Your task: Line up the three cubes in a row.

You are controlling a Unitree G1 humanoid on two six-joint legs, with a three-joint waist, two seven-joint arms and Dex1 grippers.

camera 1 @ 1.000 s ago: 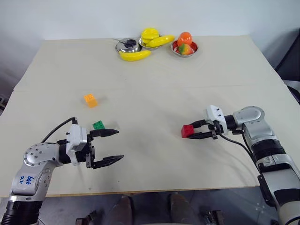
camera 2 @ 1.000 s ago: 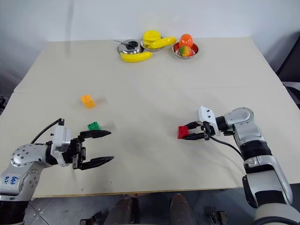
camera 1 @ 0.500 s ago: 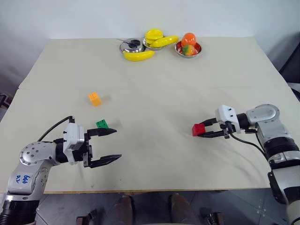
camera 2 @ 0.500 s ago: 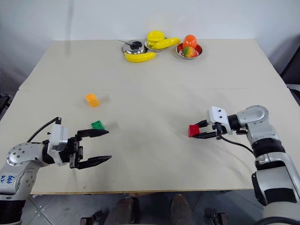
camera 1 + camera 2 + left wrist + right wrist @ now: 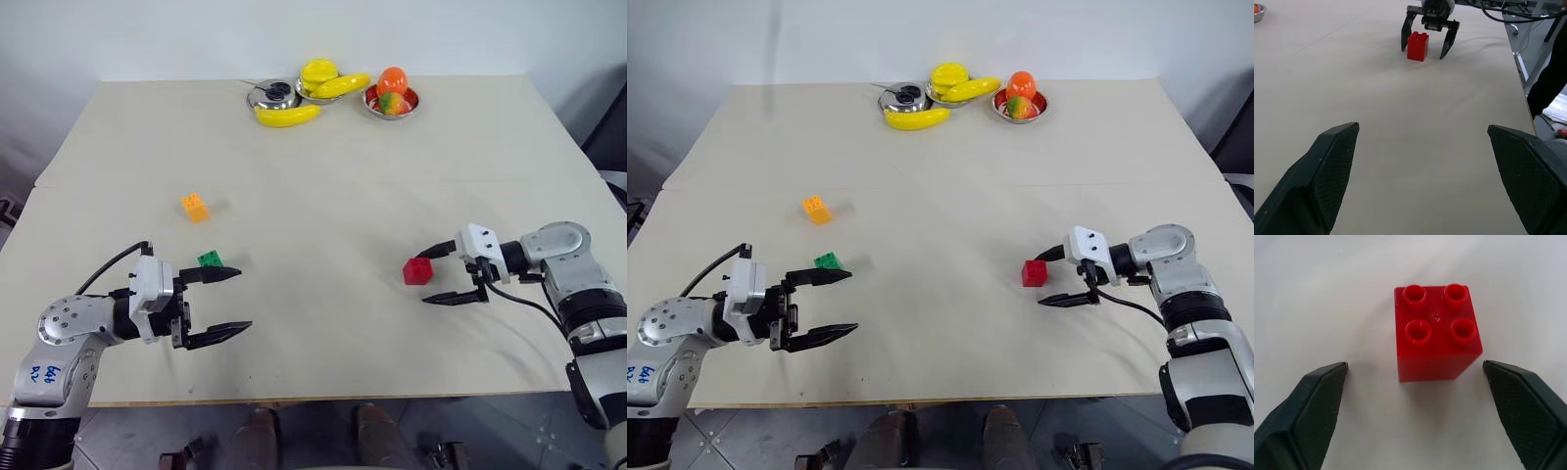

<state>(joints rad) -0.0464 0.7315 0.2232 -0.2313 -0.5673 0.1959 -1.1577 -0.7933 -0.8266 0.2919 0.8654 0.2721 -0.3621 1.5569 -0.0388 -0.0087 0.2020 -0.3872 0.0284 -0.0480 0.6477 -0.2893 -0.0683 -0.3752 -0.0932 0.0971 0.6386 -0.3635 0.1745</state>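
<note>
Red cube (image 5: pixel 417 270) upright on table, right gripper (image 5: pixel 443 272) spread apart around it, no contact. Left gripper (image 5: pixel 228 302) apart, near green cube (image 5: pixel 209 259). Back right gripper straight off, no nudging.

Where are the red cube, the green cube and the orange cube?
red cube (image 5: pixel 1436 316): right wrist view, studded top.
green cube (image 5: pixel 209 259): left eye view, top face.
orange cube (image 5: pixel 194 206): left eye view, top face.

Pale beige table (image 5: pixel 313 166). On it: orange cube (image 5: pixel 194 207); green cube (image 5: pixel 209 259) just nearer than the orange one; red cube (image 5: pixel 417 270) well right of it; at the far edge, three metal bowls (image 5: pixel 269 95) and a loose banana (image 5: pixel 285 116).
</note>
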